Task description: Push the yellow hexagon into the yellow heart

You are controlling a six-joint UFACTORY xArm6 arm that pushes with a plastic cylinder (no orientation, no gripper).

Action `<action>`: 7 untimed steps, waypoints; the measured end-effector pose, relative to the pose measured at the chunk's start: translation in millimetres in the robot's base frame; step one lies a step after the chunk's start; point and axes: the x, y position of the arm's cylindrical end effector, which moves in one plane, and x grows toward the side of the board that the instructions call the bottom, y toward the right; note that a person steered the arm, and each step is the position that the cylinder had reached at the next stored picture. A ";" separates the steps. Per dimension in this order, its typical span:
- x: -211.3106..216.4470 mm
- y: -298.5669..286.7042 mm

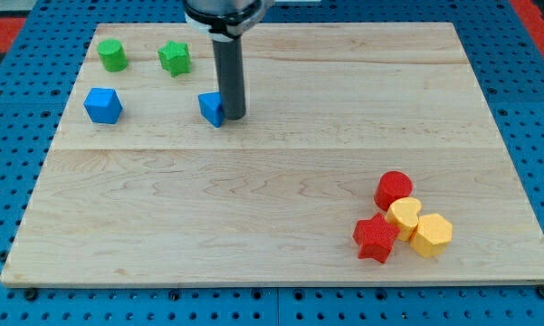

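The yellow hexagon (432, 234) lies near the view's bottom right, touching the yellow heart (404, 215) just to its upper left. My tip (233, 117) stands far away at the upper middle of the board, pressed against the right side of a small blue block (212, 109). The dark rod rises from there to the view's top edge.
A red cylinder (394, 188) touches the heart from above and a red star (376, 238) touches it from the lower left. A green cylinder (112, 55), a green star-like block (174, 58) and a blue cube (102, 105) sit at the upper left. The wooden board (253, 208) ends near the hexagon.
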 end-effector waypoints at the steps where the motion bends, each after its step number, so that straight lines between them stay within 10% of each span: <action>1: -1.7 -27.9; 4: 57.8 265.9; 7: 205.0 297.6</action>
